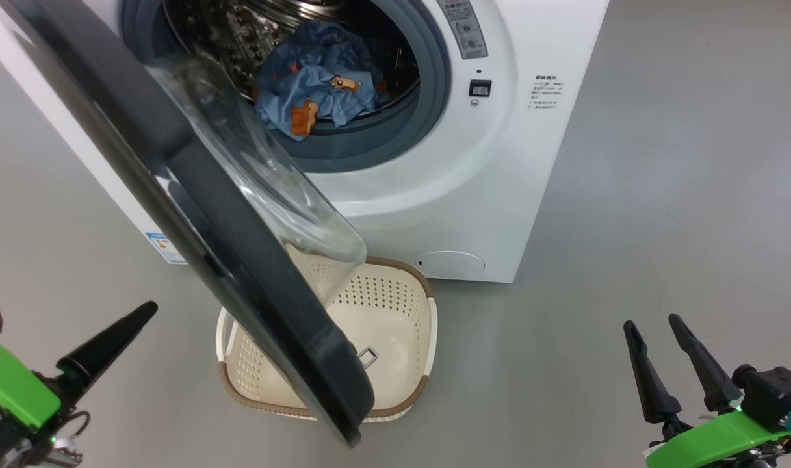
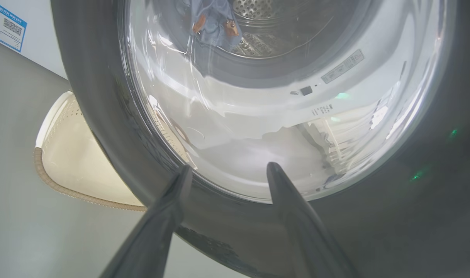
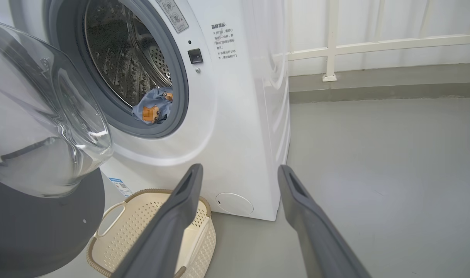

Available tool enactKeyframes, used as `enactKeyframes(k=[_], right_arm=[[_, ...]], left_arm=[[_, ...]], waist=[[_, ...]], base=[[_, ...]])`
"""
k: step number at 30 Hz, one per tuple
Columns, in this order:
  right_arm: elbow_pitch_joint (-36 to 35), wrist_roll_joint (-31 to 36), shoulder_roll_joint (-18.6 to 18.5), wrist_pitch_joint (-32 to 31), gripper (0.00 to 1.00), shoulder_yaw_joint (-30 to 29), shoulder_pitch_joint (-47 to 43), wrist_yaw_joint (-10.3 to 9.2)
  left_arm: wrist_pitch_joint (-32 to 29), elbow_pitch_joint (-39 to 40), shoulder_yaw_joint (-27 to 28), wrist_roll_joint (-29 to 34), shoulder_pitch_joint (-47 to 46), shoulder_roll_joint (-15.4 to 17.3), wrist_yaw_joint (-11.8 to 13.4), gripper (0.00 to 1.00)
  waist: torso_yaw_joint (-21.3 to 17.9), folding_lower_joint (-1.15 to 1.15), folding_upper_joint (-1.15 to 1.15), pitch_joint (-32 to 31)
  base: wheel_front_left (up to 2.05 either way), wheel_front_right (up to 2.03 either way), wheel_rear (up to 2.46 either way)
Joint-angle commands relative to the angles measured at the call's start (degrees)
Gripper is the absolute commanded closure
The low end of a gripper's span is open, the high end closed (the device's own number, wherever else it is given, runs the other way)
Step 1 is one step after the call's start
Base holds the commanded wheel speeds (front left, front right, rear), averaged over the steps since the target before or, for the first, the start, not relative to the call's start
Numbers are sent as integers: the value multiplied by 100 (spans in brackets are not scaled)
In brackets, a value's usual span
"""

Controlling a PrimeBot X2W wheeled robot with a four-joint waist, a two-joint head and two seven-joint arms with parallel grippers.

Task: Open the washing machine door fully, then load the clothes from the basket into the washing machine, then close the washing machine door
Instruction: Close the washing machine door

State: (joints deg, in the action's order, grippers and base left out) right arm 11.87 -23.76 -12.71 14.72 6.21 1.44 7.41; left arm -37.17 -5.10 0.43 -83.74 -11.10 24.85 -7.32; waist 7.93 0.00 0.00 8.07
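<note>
The washing machine (image 1: 447,195) stands with its door (image 1: 239,260) swung out toward me, black rim and glass bowl over the basket (image 1: 395,318). The clothes (image 1: 317,84), light blue with brown bears, lie in the steel drum; the right wrist view has them at the gasket's lower edge (image 3: 151,110). The basket's bare floor holds no clothes. My left gripper (image 2: 229,168) is open just in front of the door's outer face (image 2: 374,216), low on the glass, holding nothing. One of its fingers (image 1: 109,344) rises at lower left. My right gripper (image 1: 652,322) is open and free at lower right.
Grey floor lies all around, wide to the machine's right. A white railing (image 3: 335,46) and a low kerb run along the back in the right wrist view. A round flap (image 1: 450,263) sits low on the machine's front, a blue label sticker (image 1: 164,247) low on its left.
</note>
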Motion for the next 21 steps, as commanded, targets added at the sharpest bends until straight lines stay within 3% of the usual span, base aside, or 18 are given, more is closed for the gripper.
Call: enactKeyframes(k=[1,11,21], right_arm=[[-141,84,-92,28,0,124,23,8],[-132,93,-84,28,0,115,55,8],[-136,101,-61,28,0,100,126,8]], left_arm=[[238,66,238,52,-63,186,-17,0],[1570,-119,-126,232,276,150,-17,0],[3961,-232,-1084,1005,474,383,-17,0]], waist=[[-8,0,0,17],[-54,0,0,34],[-147,0,0,123]], base=[[0,0,0],[0,0,0],[0,0,0]])
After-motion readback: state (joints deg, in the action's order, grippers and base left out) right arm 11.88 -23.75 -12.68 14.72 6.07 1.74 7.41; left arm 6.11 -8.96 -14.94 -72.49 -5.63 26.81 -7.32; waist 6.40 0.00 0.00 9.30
